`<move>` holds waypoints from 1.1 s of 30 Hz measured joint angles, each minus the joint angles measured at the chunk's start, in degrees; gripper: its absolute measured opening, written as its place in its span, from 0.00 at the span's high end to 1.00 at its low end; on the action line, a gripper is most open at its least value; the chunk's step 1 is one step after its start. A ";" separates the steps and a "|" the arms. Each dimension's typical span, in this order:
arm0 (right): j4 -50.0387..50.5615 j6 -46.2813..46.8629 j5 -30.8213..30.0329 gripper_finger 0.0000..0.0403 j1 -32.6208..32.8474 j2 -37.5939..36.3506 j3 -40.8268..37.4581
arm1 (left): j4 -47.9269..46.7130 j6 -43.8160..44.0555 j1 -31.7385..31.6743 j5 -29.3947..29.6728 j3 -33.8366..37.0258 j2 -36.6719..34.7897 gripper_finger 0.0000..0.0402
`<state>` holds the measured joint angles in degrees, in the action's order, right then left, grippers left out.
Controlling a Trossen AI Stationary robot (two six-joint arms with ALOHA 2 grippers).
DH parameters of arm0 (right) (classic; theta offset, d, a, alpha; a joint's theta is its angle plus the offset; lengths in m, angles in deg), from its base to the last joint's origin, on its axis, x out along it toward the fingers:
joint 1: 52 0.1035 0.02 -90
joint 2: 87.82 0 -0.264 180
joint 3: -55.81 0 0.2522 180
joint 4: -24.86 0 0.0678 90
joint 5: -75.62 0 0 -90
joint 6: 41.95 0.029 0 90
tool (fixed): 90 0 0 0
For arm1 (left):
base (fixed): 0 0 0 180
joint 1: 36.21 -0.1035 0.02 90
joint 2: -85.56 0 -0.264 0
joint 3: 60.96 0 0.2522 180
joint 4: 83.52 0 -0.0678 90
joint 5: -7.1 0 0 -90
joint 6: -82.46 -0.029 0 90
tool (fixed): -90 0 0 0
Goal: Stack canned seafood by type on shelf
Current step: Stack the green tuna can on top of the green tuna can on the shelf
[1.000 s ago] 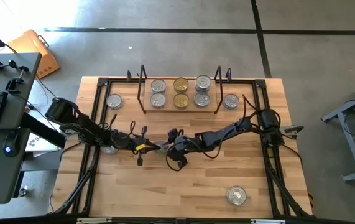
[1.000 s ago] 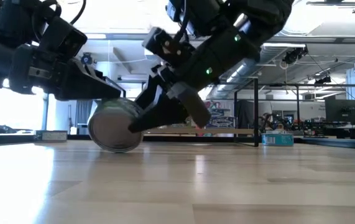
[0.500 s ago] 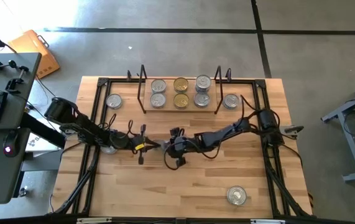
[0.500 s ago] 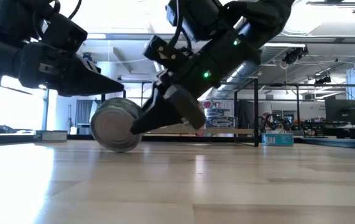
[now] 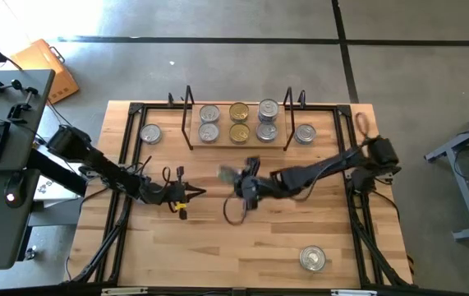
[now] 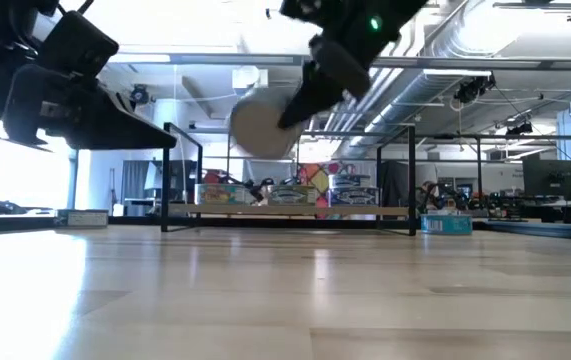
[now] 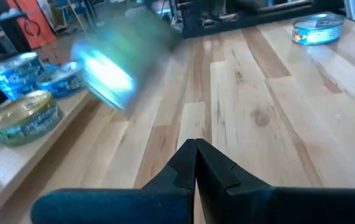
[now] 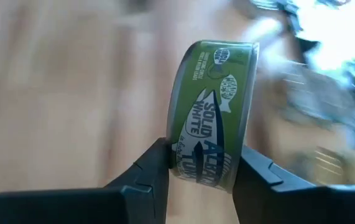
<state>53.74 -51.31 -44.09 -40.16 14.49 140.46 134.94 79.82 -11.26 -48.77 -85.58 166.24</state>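
The right gripper has its two fingers pinched on a green-labelled tin of albacore tuna, gripped across its flat faces so the tin stands on edge, its short axis running from finger to finger. In the low view the tin hangs clear above the tabletop, roughly over the table's middle. The shelf lies ahead of it toward the table's far edge, and the right arm is the nearer one for the drop. I'd guess the tin must be turned flat before it will sit.

The shelf's board holds six tins in three pairs: silver tops at the left end, gold tops in the middle, silver at the right end (labels too small to read from above).

The left gripper waits above the table, left of its middle, fingers pressed together on nothing.
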 joint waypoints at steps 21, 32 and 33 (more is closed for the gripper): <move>8.11 -28.59 -6.26 0.73 -31.32 13.63 18.75 | 1.10 3.07 -1.03 0.26 0.02 0.40 1.00; 10.35 -29.03 -4.43 0.60 -31.64 14.33 18.56 | 1.01 3.07 -1.03 0.24 0.02 0.42 1.00; 10.33 -29.05 -4.33 0.57 -31.64 14.33 18.56 | 1.01 3.07 -1.03 0.24 0.02 0.42 1.00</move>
<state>64.07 -80.36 -48.42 -71.80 28.82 159.02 135.95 82.89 -12.29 -48.53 -85.55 166.66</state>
